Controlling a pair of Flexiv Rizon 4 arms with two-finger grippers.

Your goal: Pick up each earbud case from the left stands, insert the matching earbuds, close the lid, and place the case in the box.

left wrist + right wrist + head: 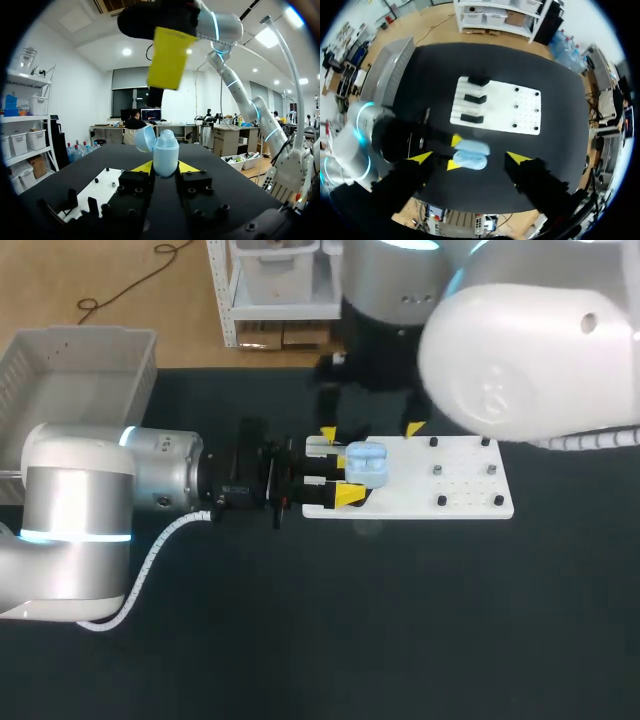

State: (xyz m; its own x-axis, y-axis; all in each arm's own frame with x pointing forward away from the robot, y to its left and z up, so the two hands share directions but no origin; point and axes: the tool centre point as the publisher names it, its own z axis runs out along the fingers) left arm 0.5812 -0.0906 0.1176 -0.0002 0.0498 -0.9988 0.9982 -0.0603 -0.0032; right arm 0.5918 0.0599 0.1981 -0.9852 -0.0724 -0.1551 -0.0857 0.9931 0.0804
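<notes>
The left arm reaches in low across the black table [400, 620], and its gripper [165, 169] is clamped on a pale blue earbud case [165, 152], one yellow fingertip [144, 167] pressed to each side of the case's lower half. The case stands upright between them with its lid [144, 138] swung open to one side. I can make out pale blue earbuds sitting inside it. Seen from above, the case is held over the left end of the white board [470, 502], which lies near the middle of the table toward the far edge. Three black stands [476, 98] run in a row along that left end of the board, and small pegs [440, 472] dot its right half. The right arm comes down from the far right, and its gripper [371, 430] hangs over the case with the fingers spread wide, one yellow tip out to either side and neither touching it. A grey box [90, 360] sits at the table's far left corner, well apart from the board and both grippers.
</notes>
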